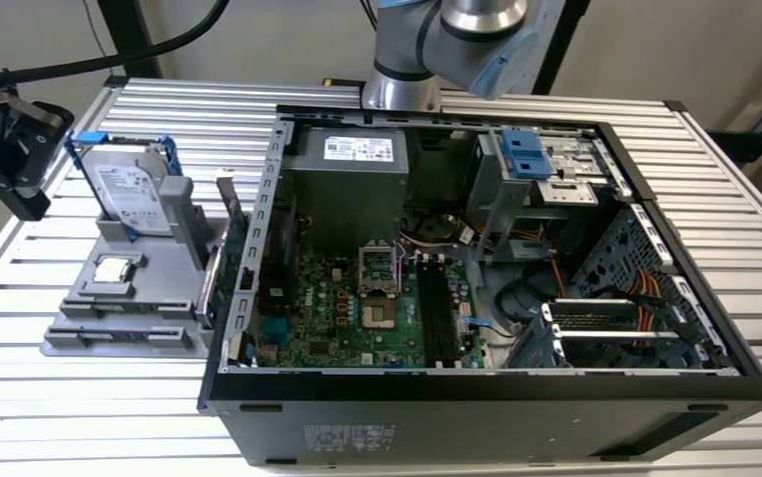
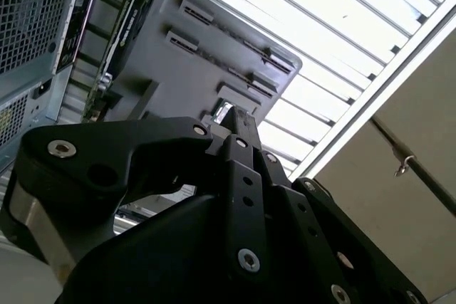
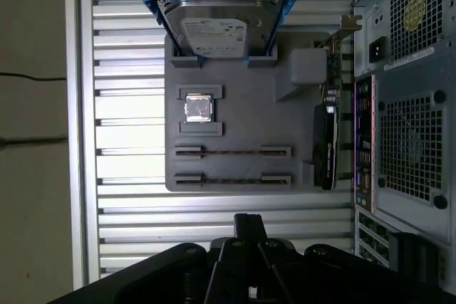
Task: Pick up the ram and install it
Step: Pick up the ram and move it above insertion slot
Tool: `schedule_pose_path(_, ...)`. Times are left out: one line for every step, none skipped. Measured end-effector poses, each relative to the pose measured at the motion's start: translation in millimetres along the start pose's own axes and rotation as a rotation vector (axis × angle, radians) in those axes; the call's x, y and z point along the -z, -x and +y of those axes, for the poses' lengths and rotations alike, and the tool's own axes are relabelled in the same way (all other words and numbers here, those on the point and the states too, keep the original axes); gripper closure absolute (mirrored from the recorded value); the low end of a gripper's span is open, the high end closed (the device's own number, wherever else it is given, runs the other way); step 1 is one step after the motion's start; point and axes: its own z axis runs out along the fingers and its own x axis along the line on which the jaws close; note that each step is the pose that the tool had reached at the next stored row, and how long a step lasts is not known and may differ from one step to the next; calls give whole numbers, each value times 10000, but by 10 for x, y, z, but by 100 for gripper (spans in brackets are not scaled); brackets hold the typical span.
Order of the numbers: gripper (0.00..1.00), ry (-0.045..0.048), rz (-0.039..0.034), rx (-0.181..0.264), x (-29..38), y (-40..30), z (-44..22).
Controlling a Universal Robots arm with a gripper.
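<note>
Barely started: the black gripper point(image 3: 249, 224), fingers together and empty, hangs near the grey plastic parts tray point(image 3: 246, 119) left of the open black PC case point(image 1: 487, 397), with the slim dark ram stick point(image 3: 232, 152) seemingly edge-up in a near-end slot of that tray.

In both wrist views my gripper point(image 3: 249, 224) point(image 2: 239, 124) has its two black fingers pressed together tip to tip, with nothing between them. Behind the tips, the linkage bars fan out to either side. In the exterior view, the arm point(image 1: 467, 30) shows a grey joint with a pale blue cap.
</note>
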Motion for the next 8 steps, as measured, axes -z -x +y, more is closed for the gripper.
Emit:
schedule_pose_path(100, 0, -1, 0, 0, 0, 0)
schedule_pose_path(100, 0, 0, 0, 0, 0, 0)
schedule_pose_path(100, 1, 0, 0, 0, 0, 0)
schedule_pose_path(100, 0, 1, 0, 0, 0, 0)
schedule_pose_path(100, 0, 2, 0, 0, 0, 0)
schedule_pose_path(100, 1, 2, 0, 0, 0, 0)
schedule_pose_path(100, 0, 2, 0, 0, 0, 0)
schedule_pose_path(100, 1, 2, 0, 0, 0, 0)
